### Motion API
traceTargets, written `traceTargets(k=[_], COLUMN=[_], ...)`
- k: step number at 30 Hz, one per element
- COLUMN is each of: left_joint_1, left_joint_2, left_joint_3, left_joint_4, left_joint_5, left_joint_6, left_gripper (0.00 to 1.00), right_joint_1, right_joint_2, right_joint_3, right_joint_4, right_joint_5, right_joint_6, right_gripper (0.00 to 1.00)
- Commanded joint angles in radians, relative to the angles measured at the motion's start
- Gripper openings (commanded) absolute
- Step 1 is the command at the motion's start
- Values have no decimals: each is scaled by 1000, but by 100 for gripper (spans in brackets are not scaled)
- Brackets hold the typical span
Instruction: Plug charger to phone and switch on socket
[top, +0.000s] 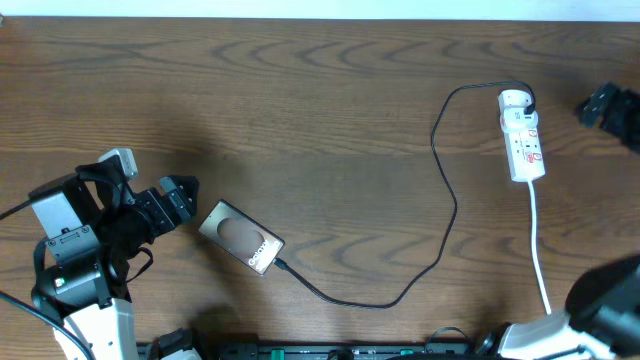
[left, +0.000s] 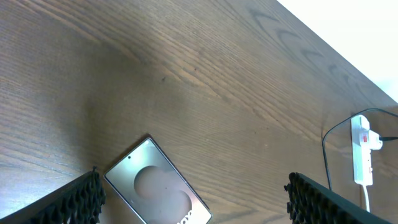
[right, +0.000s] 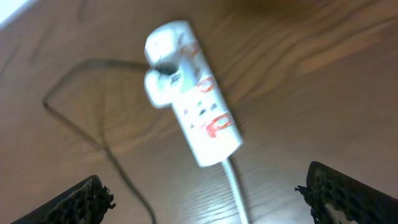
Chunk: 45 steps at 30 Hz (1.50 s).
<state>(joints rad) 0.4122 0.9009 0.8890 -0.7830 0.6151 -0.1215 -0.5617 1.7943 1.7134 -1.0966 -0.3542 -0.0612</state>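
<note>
Table of dark wood bears everything. Right gripper hangs above the socket, fingers spread wide and holding nothing. Left gripper, equally wide and empty, sits just beside the phone at the left. The charger appears already seated in the phone's near end and plugged in at the socket's rounded end, so switching on looks like the step in hand. To do it well, narrow the fingers, come straight down on one red switch with a single tip, and press lightly so the strip neither skids nor tips. The socket is a narrow white strip at the far right, its white cord running toward the robot. The wrist view is blurred, so I cannot tell which switch serves the plug.
</note>
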Motion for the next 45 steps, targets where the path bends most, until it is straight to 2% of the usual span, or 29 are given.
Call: traceTargets(k=[1, 9, 15, 21, 45], left_joint_1=[4, 4, 4, 4, 4], left_joint_2=[0, 0, 0, 0, 0], left_joint_3=[18, 18, 18, 18, 18], left_joint_4=[-2, -2, -2, -2, -2], left_joint_5=[2, 2, 2, 2, 2], left_joint_6=[24, 24, 24, 24, 24], left_gripper=[91, 92, 92, 92, 92], right_joint_1=[-14, -10, 8, 44, 151], right_joint_2=[98, 230, 237, 252, 372], right_joint_3=[-8, -8, -8, -8, -8], right_joint_4=[-24, -33, 16, 107, 174], right_joint_5=[-246, -251, -230, -126, -134], right_joint_6=[-166, -208, -217, -216, -201], right_gripper=[99, 99, 99, 99, 99])
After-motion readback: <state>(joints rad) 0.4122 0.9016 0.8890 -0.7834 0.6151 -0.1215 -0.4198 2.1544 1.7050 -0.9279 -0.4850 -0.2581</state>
